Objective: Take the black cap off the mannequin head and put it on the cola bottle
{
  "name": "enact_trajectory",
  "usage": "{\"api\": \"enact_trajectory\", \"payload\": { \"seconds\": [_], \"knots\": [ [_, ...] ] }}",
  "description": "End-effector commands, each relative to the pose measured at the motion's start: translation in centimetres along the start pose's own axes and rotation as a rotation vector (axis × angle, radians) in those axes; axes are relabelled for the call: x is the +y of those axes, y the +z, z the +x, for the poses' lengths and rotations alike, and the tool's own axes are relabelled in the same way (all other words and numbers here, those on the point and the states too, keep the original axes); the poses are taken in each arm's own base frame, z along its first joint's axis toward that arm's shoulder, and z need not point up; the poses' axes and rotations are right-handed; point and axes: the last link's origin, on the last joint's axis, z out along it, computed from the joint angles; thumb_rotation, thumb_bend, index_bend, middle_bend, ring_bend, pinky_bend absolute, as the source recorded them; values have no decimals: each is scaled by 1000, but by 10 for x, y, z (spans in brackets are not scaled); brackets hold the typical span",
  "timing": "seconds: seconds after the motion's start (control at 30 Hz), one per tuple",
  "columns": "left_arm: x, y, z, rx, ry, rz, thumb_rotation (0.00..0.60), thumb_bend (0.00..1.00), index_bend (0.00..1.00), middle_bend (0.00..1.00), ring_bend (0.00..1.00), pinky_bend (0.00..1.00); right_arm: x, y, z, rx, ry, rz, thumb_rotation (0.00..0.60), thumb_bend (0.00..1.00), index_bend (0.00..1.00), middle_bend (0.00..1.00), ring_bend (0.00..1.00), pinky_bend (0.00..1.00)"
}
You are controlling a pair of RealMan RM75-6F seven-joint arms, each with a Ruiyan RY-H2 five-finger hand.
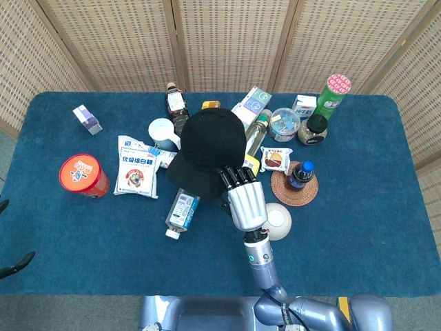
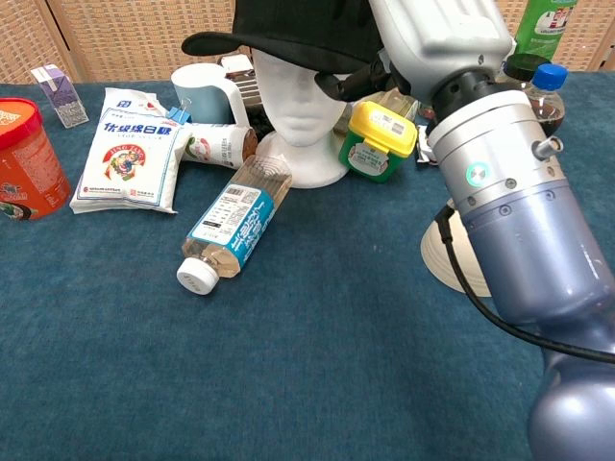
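The black cap sits over the white mannequin head at mid-table. My right hand reaches in from the near side, and its fingers grip the cap's right rim. In the chest view the right hand holds the cap tilted up slightly, so the forehead shows. The cola bottle, blue-capped, stands on a woven coaster to the right; the chest view shows the cola bottle behind my forearm. Only spread fingertips of my left hand show at the far left edge, holding nothing.
A water bottle lies in front of the mannequin. An upturned white bowl sits by my right wrist. A sugar bag, mug and red tub stand to the left. Bottles, cans and boxes crowd the back.
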Motion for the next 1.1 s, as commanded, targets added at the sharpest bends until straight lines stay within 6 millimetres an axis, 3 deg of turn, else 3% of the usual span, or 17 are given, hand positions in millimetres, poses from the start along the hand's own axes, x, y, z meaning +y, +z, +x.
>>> {"api": "enact_trajectory", "payload": {
  "seconds": [0.03,0.23,0.4,0.83,1.1],
  "knots": [
    [0,0,0,-1,0,-3,600,158,0,0,0,0,-1,0,-1,1,2,4,600,314,332,447,501,503],
    [0,0,0,-2,1,-1,600,158,0,0,0,0,0,1,-2,6,-1,7,600,444,404,503,558,561],
    [0,0,-1,-6,2,-4,600,158,0,0,0,0,1,1,-1,8,9,5,600,493,498,581,618,636],
    [1,0,-2,-22,-6,-6,600,157,0,0,0,0,13,14,2,34,41,-23,600,457,619,694,714,728],
    [0,0,0,-27,-20,-6,600,158,0,0,0,0,16,29,10,60,47,-45,600,457,624,704,725,739]
  ]
}}
